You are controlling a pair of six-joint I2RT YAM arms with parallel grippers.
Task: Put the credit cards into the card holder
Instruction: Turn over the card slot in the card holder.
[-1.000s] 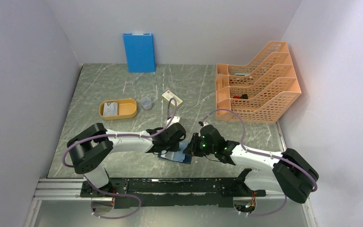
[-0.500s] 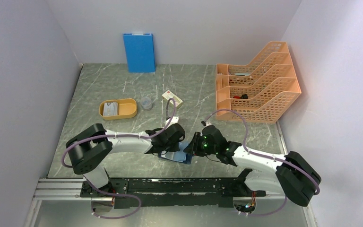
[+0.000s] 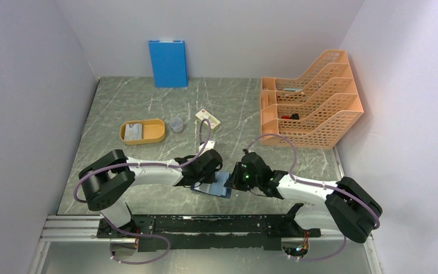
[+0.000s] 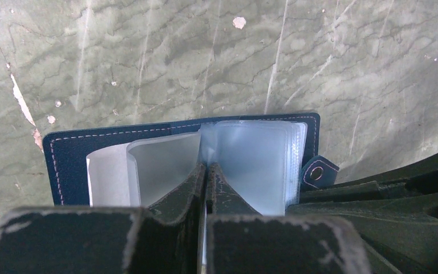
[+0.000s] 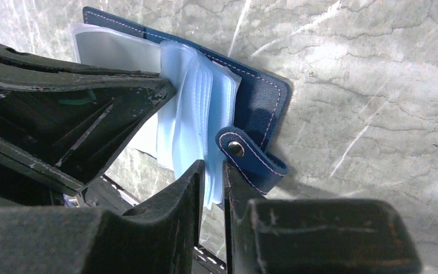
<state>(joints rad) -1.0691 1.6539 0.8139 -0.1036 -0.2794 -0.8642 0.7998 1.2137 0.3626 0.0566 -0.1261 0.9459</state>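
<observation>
The dark navy card holder (image 3: 215, 188) lies open on the table between my two grippers, its clear sleeves fanned up. In the left wrist view its navy cover (image 4: 68, 154) lies flat, and my left gripper (image 4: 206, 168) is shut on one upright clear sleeve. In the right wrist view my right gripper (image 5: 210, 171) is shut on the edges of several light blue sleeves beside the snap tab (image 5: 245, 157). From above, the left gripper (image 3: 210, 180) and the right gripper (image 3: 231, 181) meet over the holder. A pale credit card (image 3: 132, 132) lies in the orange oval tray (image 3: 157, 132).
A small clear cup (image 3: 175, 124) and a cream box with a red mark (image 3: 207, 119) sit behind the arms. A bright blue folder (image 3: 167, 63) stands at the back wall. Orange stacked racks (image 3: 311, 100) fill the right side.
My right gripper has shifted slightly down, closer onto the card holder's sleeves. My left gripper has stayed shut on its sleeve.
</observation>
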